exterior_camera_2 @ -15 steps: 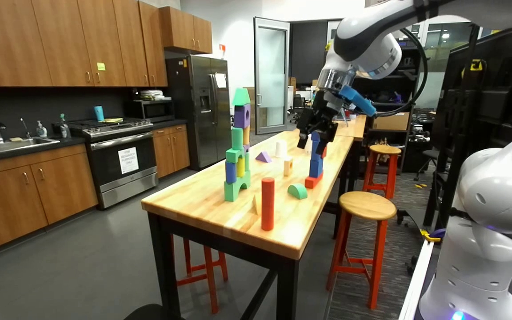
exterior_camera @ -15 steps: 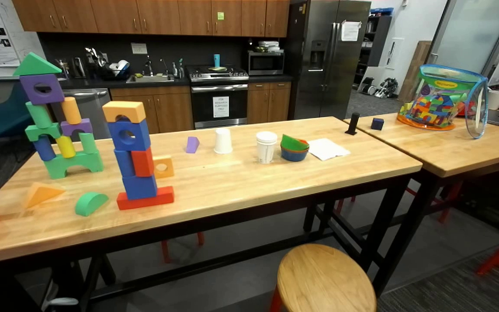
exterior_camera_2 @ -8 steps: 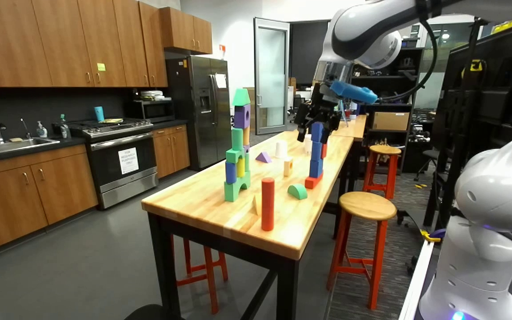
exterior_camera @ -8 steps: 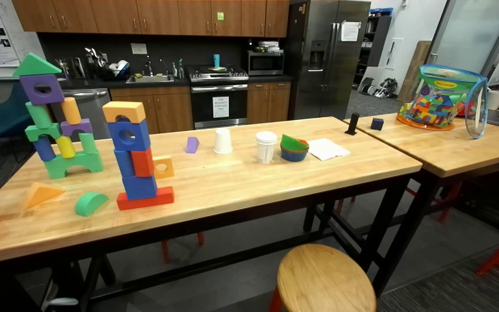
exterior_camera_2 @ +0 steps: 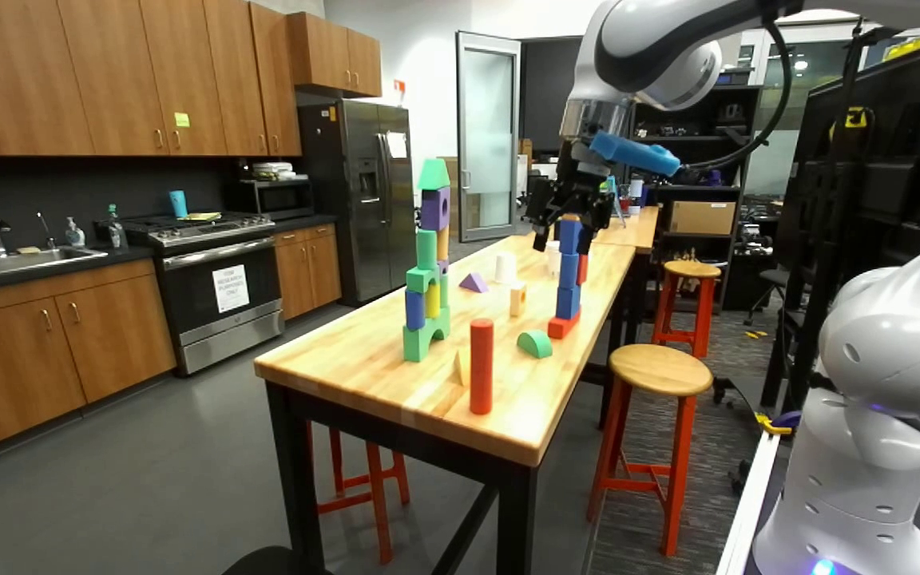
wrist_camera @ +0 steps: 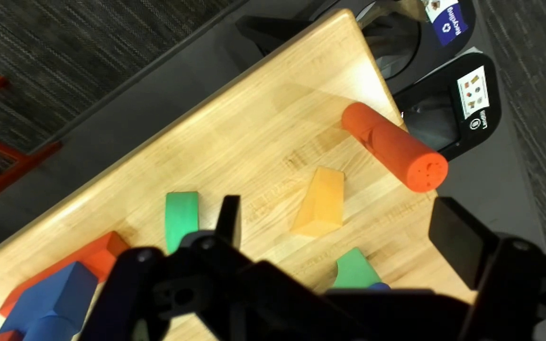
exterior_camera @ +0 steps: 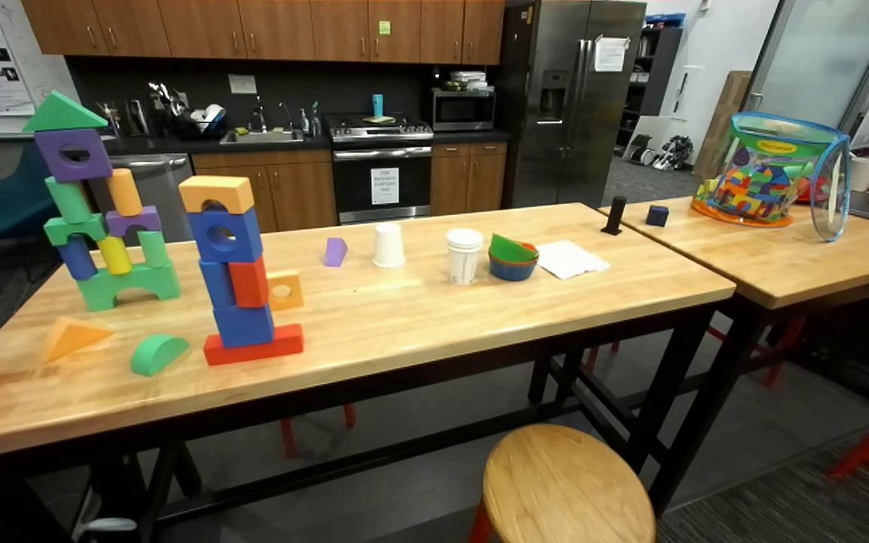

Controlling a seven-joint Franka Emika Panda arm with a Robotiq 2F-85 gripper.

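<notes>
Seeing jaws spread wide and empty in wrist view, above the bench (wrist_camera: 254,137); can't tell exact height. Framed between the jaws there, untouched: orange wedge (wrist_camera: 323,201), resting on the bench below. Off to the left in same view: green half-round (wrist_camera: 181,218), also on the bench. Up and right, close to the bench's end: red cylinder (wrist_camera: 396,149), upright.

Overlapping top of tower (exterior_camera_2: 568,302) in an exterior view, by line of sight only. Stack there, bottom up: red bar (exterior_camera: 253,347), blue blocks (exterior_camera: 244,324) plus a red block (exterior_camera: 248,283), orange arch (exterior_camera: 216,193). Near the tower: orange block (exterior_camera: 295,291) with a hole. Beyond the wedge, a taller castle: green arch (exterior_camera: 129,280) at base, mixed-color columns (exterior_camera: 66,199), purple block (exterior_camera: 50,154) with a hole, green roof (exterior_camera: 65,113).

Farther along the bench: purple wedge (exterior_camera: 335,252), white cup (exterior_camera: 388,246) upside down, paper cup (exterior_camera: 464,258) upright, nested bowls (exterior_camera: 511,268), paper (exterior_camera: 572,259) just beside, black stand (exterior_camera: 614,216) near the far corner. On second bench (exterior_camera: 781,260): dark cube (exterior_camera: 657,216), clear bag (exterior_camera: 759,185) of blocks. Way back in both exterior views: stove (exterior_camera: 382,154), microwave (exterior_camera: 463,110), fridge (exterior_camera: 566,143).
</notes>
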